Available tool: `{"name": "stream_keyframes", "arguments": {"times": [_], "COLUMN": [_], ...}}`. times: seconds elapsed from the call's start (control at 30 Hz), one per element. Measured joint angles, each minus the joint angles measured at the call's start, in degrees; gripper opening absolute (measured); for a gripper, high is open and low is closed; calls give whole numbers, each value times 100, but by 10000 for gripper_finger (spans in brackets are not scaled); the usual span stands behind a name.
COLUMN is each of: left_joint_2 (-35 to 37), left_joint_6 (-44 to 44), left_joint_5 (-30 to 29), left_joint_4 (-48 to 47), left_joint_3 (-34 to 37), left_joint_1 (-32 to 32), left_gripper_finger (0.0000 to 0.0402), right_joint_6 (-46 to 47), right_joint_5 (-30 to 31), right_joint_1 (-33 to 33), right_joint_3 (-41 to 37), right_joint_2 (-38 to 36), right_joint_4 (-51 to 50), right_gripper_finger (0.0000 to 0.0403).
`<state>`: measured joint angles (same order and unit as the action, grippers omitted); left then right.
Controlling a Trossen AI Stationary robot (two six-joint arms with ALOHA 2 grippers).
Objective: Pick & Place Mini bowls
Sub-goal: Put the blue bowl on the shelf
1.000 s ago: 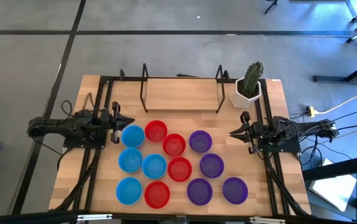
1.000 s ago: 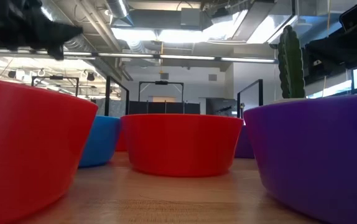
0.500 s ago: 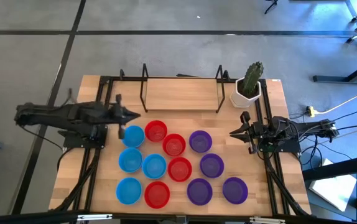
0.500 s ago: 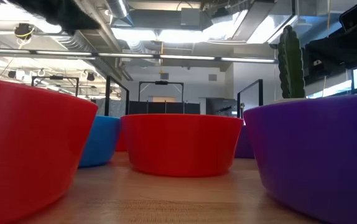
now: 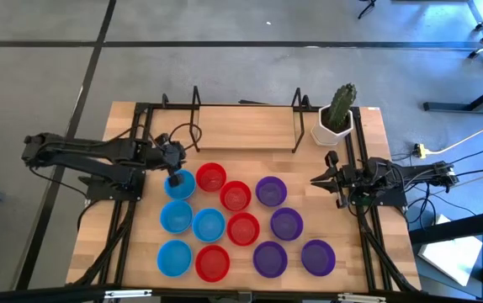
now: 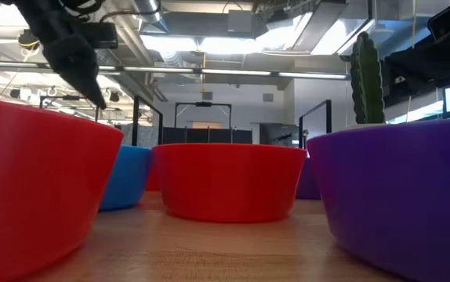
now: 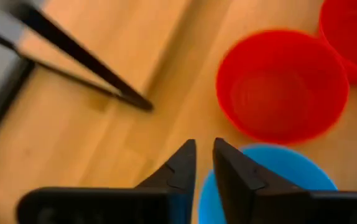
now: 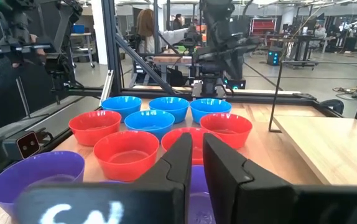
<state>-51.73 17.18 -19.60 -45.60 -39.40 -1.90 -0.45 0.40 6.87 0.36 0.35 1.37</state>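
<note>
Left hand (image 5: 175, 178), moments ago parked beside the table (image 5: 241, 126) frame, has swung out over the rear blue mini bowl (image 5: 180, 184), fingers narrowly parted, probably starting the first pick from the mini bowls (image 5: 243, 228).

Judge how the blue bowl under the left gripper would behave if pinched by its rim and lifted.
The blue bowl looks like thin moulded plastic, so probably light and fairly stiff. Its glossy wall may slip between the left gripper's narrow fingertips. Being shallow with a flat base, it should slide rather than tip if nudged, possibly bumping the red bowl close beside it.
</note>
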Motion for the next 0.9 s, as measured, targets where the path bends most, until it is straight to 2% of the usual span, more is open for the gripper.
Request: {"name": "stream_keyframes", "arguments": {"times": [0.2,0.4,0.57,0.73,0.9], "left_joint_2": [-6,-95,-359,-831,-1266], "left_joint_6": [476,476,354,1101,1330], "left_joint_5": [421,845,749,680,881], "left_joint_4": [-652,-678,-697,-686,-687], "left_joint_3": [6,105,109,109,109], "left_joint_1": [-14,-14,-14,-87,-279], "left_gripper_finger": [141,206,229,238,240], "right_joint_6": [-1,-2,-1,-2,9], "right_joint_5": [-2,-2,0,-2,-2], "right_joint_1": [-1,-1,0,-1,0], "right_joint_3": [0,0,0,0,0], "right_joint_2": [-1,-1,1,1,0], "right_joint_4": [0,0,0,2,2], "right_gripper_finger": [42,42,42,42,42]}}
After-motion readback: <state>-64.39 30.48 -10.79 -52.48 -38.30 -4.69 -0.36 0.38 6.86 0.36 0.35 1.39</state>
